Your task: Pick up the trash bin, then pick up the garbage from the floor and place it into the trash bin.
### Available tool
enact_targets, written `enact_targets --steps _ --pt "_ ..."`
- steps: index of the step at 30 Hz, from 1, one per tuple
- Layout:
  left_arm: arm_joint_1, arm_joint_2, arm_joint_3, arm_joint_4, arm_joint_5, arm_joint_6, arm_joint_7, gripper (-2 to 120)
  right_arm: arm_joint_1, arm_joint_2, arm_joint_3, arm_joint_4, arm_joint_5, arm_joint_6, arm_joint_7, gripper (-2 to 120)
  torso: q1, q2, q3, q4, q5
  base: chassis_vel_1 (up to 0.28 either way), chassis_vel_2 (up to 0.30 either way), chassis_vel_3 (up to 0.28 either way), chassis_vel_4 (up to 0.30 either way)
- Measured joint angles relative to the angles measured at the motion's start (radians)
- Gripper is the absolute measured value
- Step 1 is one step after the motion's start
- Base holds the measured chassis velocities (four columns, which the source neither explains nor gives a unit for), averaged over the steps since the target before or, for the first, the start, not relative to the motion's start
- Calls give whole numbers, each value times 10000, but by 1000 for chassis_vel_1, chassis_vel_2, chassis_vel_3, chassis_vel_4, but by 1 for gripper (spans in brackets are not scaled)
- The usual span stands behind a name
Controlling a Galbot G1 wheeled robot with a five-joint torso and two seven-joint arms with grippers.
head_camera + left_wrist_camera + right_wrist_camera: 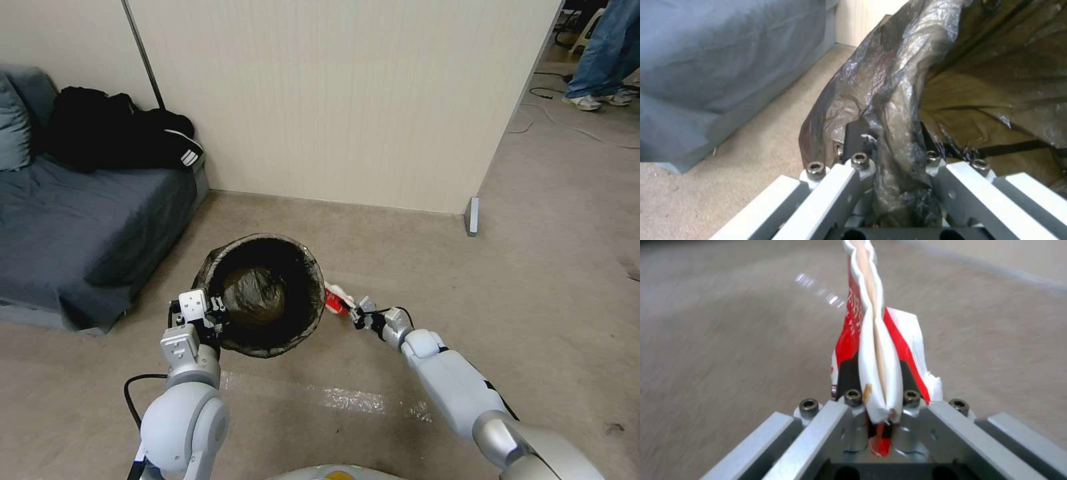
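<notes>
While the left gripper [215, 312] holds its jaws clamped on the rim of the round trash bin lined with a crinkled dark brown plastic bag [267, 293] at centre frame, the bin's white wall stays hidden under the liner. Just right of it, the right gripper [358, 312] pinches a red-and-white snack packet [871, 350], its far end cut off, above the beige carpet floor [400, 267].
</notes>
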Motion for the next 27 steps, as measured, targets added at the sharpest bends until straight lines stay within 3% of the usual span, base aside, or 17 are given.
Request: enact_targets --steps 2,5,6,8,10,12,13,15,16,18,19,22,27 --pt "-1 9 4 7 -6 4 -1 2 -131 -50 112 220 125 4 94 0 0 0 0 -1 0 0 0 0 0" --pt "-2 56 41 69 -72 23 -3 2 -1050 -386 692 1998 1160 16 541 0 0 0 0 -2 2 0 0 0 0" --pt "-2 56 41 69 -72 23 -3 2 -1050 -386 692 1998 1160 16 541 0 0 0 0 -2 2 0 0 0 0" --pt "20 100 80 138 -124 44 -9 2 -1872 -708 1222 3965 2094 -90 800 0 0 0 0 -3 1 0 0 0 0" --pt "26 110 97 157 -136 50 -9 2 -2105 -821 1362 4652 2330 -147 858 0 -1 0 -1 -2 1 0 0 0 0" --pt "43 129 159 217 -149 62 -11 2 -2691 -1122 1683 6535 2844 -301 939 0 -1 0 -1 0 -5 0 0 0 0" --pt "43 129 159 217 -149 62 -11 2 -2691 -1122 1683 6535 2844 -301 939 0 -1 0 -1 0 -5 0 0 0 0" --pt "49 133 233 290 -150 69 -10 2 -3246 -1425 1916 8243 3185 -464 988 0 0 0 0 -2 0 0 0 0 0" --pt "49 133 233 290 -150 69 -10 2 -3246 -1425 1916 8243 3185 -464 988 0 0 0 0 -2 0 0 0 0 0" --pt "66 130 300 336 -150 70 -9 2 -3731 -1695 1983 9842 3349 -598 994 0 -1 1 -2 -1 -4 0 0 0 0" --pt "66 130 300 336 -150 70 -9 2 -3731 -1695 1983 9842 3349 -598 994 0 -1 1 -2 -1 -4 0 0 0 0" --pt "99 147 372 356 -147 72 -11 2 -4414 -2111 1683 11624 3395 -726 993 0 -1 0 -2 -2 -3 0 0 0 0" --pt "126 192 425 376 -147 72 -6 2 -4960 -2574 938 12592 3255 -814 1028 0 0 0 -1 -2 -2 0 0 0 0"
